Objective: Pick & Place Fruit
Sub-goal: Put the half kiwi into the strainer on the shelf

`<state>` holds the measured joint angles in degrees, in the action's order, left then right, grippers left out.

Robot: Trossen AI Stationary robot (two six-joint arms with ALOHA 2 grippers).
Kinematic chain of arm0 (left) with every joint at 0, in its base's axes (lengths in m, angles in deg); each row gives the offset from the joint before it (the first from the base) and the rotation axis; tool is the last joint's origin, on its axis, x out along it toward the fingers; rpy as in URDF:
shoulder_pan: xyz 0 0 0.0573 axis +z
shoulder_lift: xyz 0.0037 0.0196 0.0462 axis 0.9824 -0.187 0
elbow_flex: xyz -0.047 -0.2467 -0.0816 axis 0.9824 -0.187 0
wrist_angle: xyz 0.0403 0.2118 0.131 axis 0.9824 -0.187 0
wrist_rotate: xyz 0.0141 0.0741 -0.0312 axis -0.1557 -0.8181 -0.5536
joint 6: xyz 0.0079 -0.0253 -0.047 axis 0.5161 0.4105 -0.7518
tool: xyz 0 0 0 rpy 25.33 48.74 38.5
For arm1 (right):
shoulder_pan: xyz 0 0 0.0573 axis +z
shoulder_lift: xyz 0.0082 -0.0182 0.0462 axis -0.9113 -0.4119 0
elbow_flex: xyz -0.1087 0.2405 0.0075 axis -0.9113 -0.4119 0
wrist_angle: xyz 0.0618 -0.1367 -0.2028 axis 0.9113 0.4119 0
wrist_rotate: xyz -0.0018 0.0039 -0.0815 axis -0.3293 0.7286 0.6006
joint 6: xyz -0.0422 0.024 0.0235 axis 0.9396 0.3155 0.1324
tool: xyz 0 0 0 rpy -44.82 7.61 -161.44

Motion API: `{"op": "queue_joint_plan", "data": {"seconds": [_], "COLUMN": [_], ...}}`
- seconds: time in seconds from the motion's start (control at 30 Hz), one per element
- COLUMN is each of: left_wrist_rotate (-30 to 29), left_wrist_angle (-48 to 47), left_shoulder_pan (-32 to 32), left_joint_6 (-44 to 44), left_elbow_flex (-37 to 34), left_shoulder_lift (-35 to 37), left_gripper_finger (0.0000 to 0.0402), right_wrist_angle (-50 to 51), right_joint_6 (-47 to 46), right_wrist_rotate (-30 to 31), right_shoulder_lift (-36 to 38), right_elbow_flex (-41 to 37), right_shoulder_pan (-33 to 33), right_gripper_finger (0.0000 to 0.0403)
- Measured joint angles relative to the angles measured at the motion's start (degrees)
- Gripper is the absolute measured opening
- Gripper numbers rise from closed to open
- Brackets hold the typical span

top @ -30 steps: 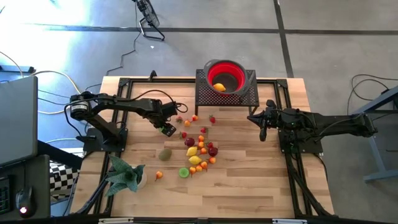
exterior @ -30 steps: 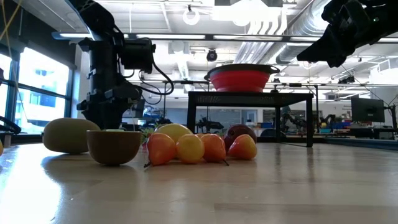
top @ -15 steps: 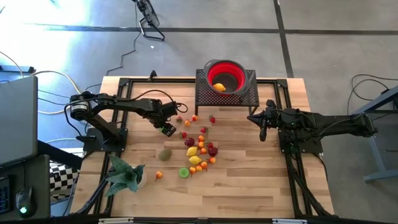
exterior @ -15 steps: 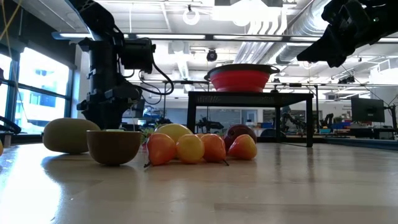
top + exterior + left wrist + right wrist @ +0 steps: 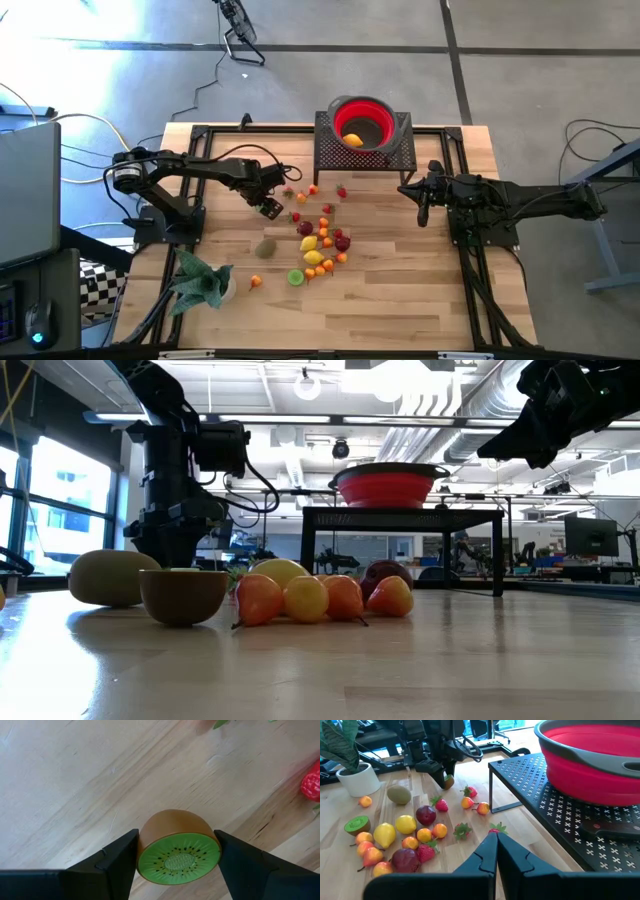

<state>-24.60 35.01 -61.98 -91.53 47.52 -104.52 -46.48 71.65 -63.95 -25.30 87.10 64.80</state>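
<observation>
My left gripper (image 5: 270,208) stands left of the fruit heap, pointing down, shut on a brown half kiwi (image 5: 176,847) whose green cut face looks up at the wrist camera. Several small toy fruits (image 5: 320,240) lie loose on the middle of the wooden table: lemons, strawberries, plums, tiny oranges. A whole kiwi (image 5: 265,247) and a green-faced kiwi half (image 5: 296,277) lie nearer the front. A red bowl (image 5: 362,122) with one yellow fruit (image 5: 352,140) inside stands on a black mesh rack (image 5: 330,155) at the far edge. My right gripper (image 5: 422,212) hovers shut beside the rack, holding nothing. My left gripper pinches the half kiwi by its brown skin (image 5: 150,827), one finger on each of two opposite sides. The fingers (image 5: 115,860) come from above, pointing down. The kiwi half still rests on the table, cut face up.
A green potted plant (image 5: 200,282) stands at the near left corner, an orange fruit (image 5: 256,281) beside it. Loose strawberries and oranges (image 5: 312,190) lie between my left gripper and the rack. Bare wood stretches across the table's near right part.
</observation>
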Motion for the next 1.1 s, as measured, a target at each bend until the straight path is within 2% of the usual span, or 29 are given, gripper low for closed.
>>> {"op": "queue_joint_plan", "data": {"seconds": [1.1], "left_wrist_rotate": [0.2], "left_wrist_angle": [3.6], "left_shoulder_pan": [0.0], "left_joint_6": [0.2], "left_elbow_flex": [0.0], "left_shoulder_lift": [0.0], "left_gripper_finger": [0.0239], "right_wrist_angle": [0.3], "right_joint_6": [0.5], "right_wrist_rotate": [-0.2], "right_shoulder_lift": [0.0], "right_elbow_flex": [0.0], "right_shoulder_pan": [0.0], "right_gripper_finger": [0.0003]}}
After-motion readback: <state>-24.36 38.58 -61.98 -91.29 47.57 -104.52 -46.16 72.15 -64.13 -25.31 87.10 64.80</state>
